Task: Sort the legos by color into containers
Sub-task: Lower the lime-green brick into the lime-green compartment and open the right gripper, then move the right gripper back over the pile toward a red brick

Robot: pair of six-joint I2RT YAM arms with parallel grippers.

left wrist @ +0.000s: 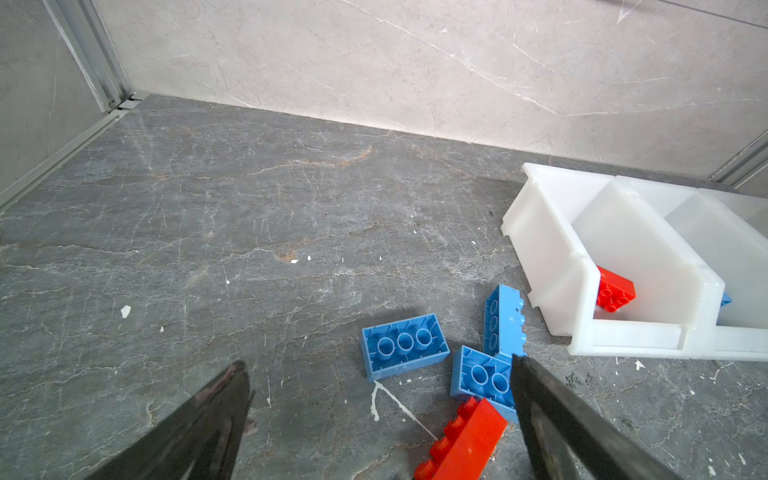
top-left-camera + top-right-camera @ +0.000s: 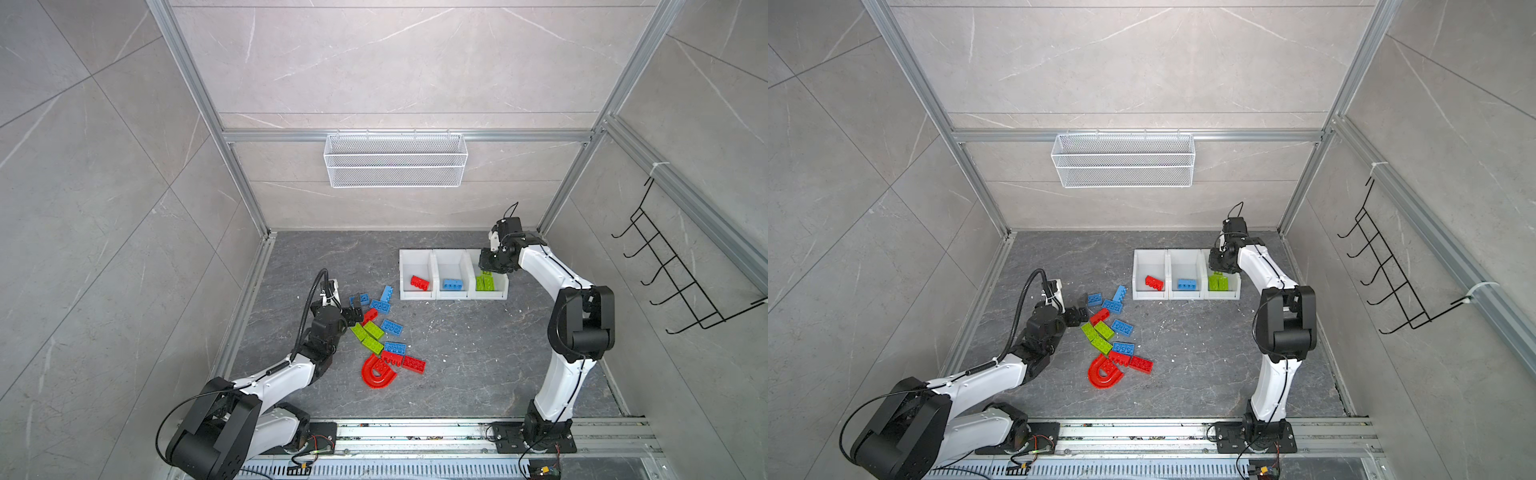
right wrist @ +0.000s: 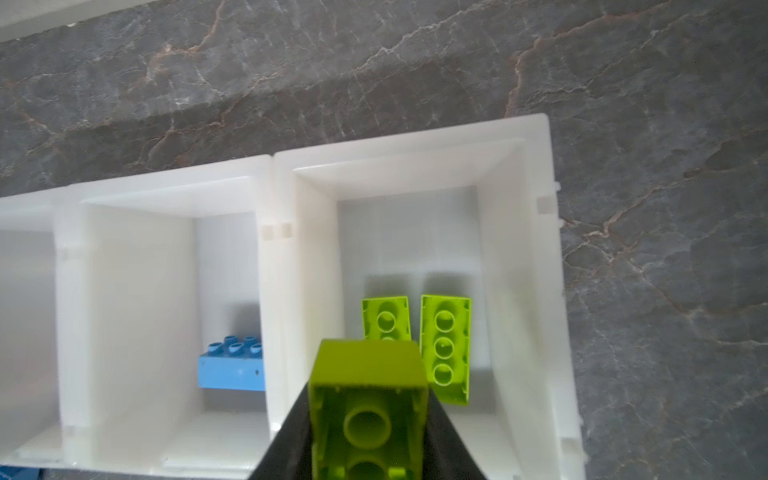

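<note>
Lime plastic, seemingly stiff, light and slick, the brick (image 3: 365, 361) hangs pinched across its side walls by the right gripper (image 3: 369, 392) over the end container (image 3: 415, 145), the left gripper (image 1: 379, 362) gaping above the loose legos (image 2: 376, 332).

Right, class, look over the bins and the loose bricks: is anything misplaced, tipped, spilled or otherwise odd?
Nothing in the white bins is missorted: the red brick, blue brick and green bricks occupy separate compartments. One loose blue brick stands on its side near them, and white flecks litter the tabletop.
</note>
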